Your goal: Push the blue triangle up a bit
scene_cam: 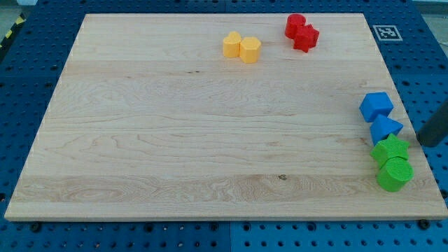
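The blue triangle (385,129) lies near the board's right edge, between a blue cube-like block (376,106) just above it and a green star-shaped block (390,149) touching it from below. A green round block (395,174) sits under the star. My dark rod enters from the view's right edge, and my tip (423,143) is just off the board's right edge, to the right of the blue triangle and slightly below it, with a small gap between them.
Two yellow blocks (241,47) sit side by side near the board's top middle. Two red blocks (301,31) sit touching at the top right. A black-and-white marker tag (384,31) is on the pegboard, just right of the board's top right corner. The wooden board (175,140) lies on a blue pegboard.
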{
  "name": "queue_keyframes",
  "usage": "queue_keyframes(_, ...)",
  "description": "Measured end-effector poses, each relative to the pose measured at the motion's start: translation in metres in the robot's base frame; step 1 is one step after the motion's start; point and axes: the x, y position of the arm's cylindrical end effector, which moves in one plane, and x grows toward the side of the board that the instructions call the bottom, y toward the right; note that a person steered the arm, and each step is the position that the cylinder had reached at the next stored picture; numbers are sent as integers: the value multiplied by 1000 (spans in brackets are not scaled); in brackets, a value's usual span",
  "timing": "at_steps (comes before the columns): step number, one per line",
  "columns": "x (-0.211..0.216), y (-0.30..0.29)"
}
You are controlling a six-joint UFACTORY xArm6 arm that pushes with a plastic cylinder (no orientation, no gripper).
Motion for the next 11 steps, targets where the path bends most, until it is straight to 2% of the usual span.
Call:
queue_keyframes(2, 0, -65)
queue_keyframes(5, 12, -65)
queue_keyframes(7, -32, -64)
queue_keyframes(11, -36, -53)
